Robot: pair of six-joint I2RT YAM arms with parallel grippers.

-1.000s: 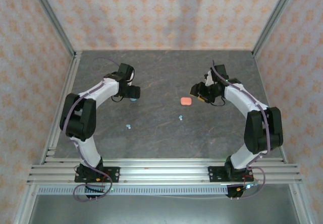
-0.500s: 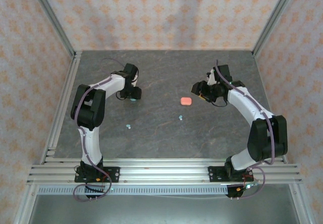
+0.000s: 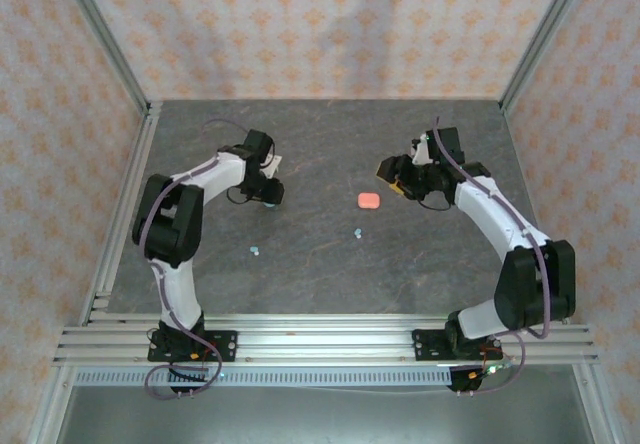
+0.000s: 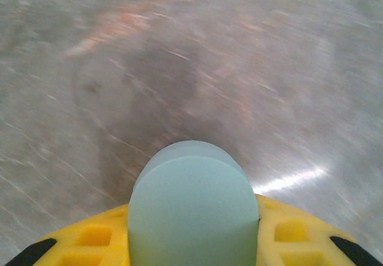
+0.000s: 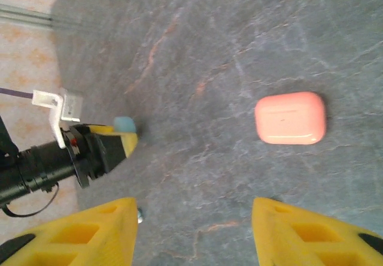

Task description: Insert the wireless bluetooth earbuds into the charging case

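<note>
Left tool point(image 3: 266, 193) has closed onto the blue case point(image 4: 192, 212), carrying it towards the right tool; right tool point(image 5: 192, 211) hovers released near the red case point(image 5: 291, 118).

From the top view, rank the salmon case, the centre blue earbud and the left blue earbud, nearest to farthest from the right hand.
1. salmon case, just left of the right hand.
2. centre blue earbud, a little past the case.
3. left blue earbud, far to its left.
</note>
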